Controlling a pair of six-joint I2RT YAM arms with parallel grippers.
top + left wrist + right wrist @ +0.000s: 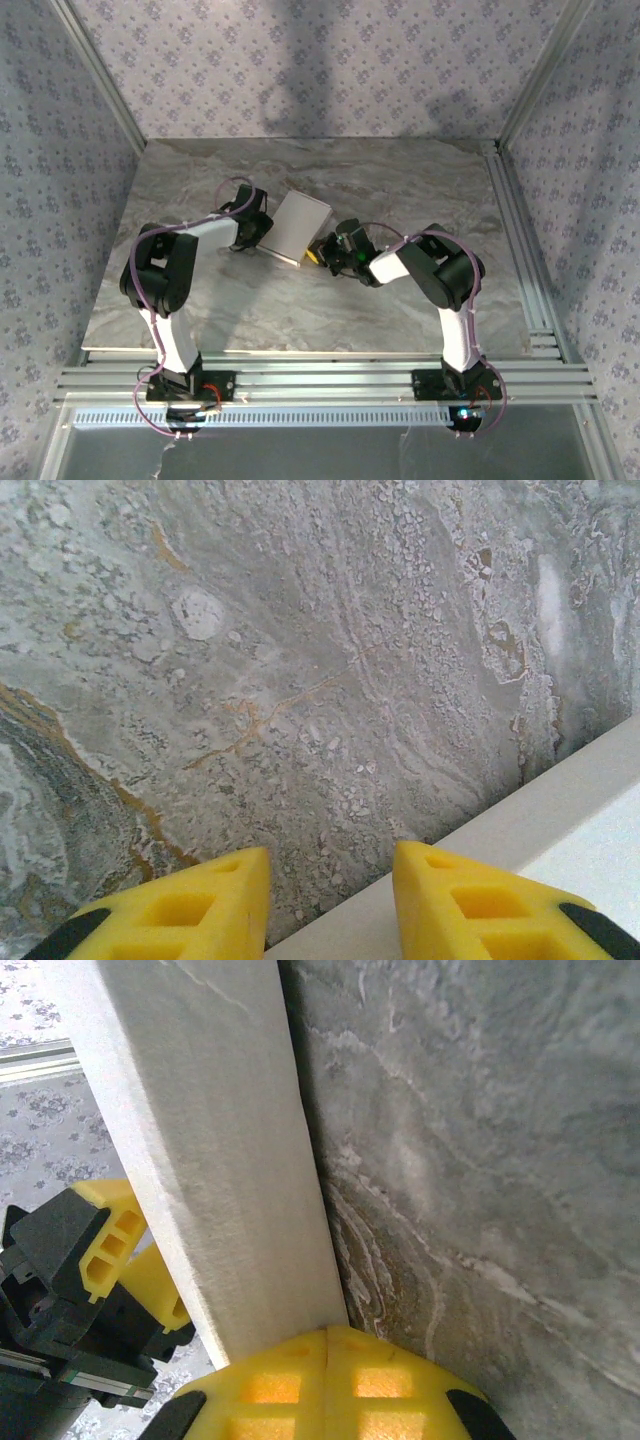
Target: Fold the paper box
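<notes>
On the desk (420,300), the shut, empty right pincer (327,1345) butts the paper box (300,227), left pincer (330,865) half-open and empty — a harder push may crush it.

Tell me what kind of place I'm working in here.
Probably a purpose-built test booth, not a home: floral-papered walls box in a marble-look tabletop, with aluminium rails along its near edge.

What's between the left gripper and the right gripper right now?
The paper box lies between the left gripper and the right gripper; the top external view shows it.
</notes>
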